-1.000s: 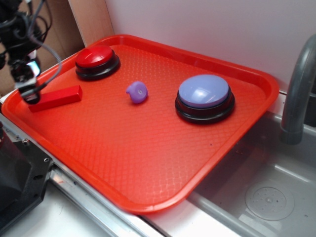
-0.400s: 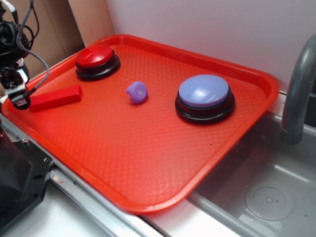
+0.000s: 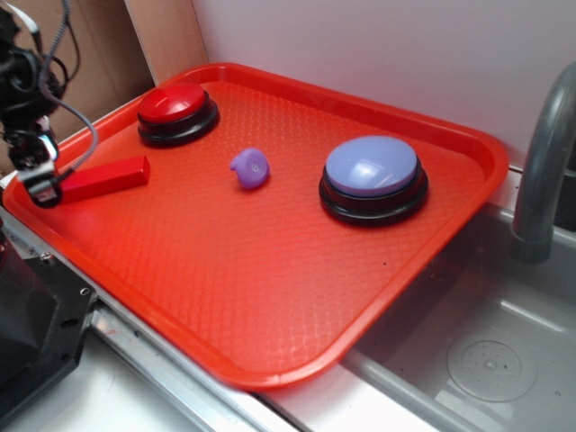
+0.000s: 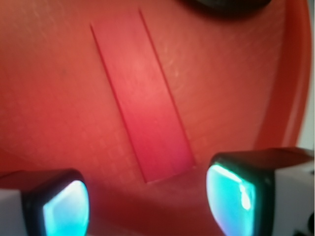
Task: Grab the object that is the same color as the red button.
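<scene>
The object, a long thin red block (image 3: 103,177), lies flat on the red tray (image 3: 270,297) near its left edge. In the wrist view the red block (image 4: 142,98) runs diagonally, its near end just ahead of the gap between my fingers. My gripper (image 3: 40,186) hovers at the block's left end, open, with nothing between the fingers; the wrist view shows the gripper (image 4: 147,206) with its pads wide apart. The red button (image 3: 174,104), a glossy dome on a black base, stands behind the block at the tray's far left corner.
A small purple lump (image 3: 250,167) sits mid-tray. A larger lavender button (image 3: 372,171) on a black base stands to the right. Beside the tray are a metal sink (image 3: 486,360) and a grey faucet (image 3: 540,171). Cardboard (image 3: 99,45) stands behind.
My gripper drew left off the block's end, then came back slightly right and down to that end. The block has not moved.
</scene>
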{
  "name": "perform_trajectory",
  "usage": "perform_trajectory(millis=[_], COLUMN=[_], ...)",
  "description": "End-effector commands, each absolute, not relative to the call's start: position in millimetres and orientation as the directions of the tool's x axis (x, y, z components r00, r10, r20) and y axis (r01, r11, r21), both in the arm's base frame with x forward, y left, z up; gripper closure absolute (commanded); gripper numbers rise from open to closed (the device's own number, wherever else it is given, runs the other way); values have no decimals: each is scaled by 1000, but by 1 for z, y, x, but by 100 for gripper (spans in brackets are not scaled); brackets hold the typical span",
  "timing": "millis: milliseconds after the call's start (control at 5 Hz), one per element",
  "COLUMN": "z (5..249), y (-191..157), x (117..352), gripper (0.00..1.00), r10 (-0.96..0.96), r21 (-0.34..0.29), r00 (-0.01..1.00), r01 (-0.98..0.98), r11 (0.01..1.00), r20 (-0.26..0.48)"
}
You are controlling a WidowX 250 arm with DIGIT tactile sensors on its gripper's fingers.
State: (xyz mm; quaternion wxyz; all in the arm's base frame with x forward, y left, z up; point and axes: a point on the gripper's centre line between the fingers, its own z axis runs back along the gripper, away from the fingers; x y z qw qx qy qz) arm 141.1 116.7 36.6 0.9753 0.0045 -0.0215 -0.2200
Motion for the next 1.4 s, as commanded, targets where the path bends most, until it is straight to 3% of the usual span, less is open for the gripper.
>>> perform_trajectory(millis=[0,200,400,600,800,1200], z=[19,12,2,13,47,145], y=[108,104,101,97,71,-12], x=[172,178,177,172,162,150], gripper=[0,0,34,100,100,100], r10=[-483,-516,-507,-499,-472,-424], r21=[8,10,19,43,38,101], r00=[876,856,862,867,880,900], r01=[483,516,507,498,471,414], r11=[876,856,862,866,881,904], r20=[19,9,0,-2,46,104])
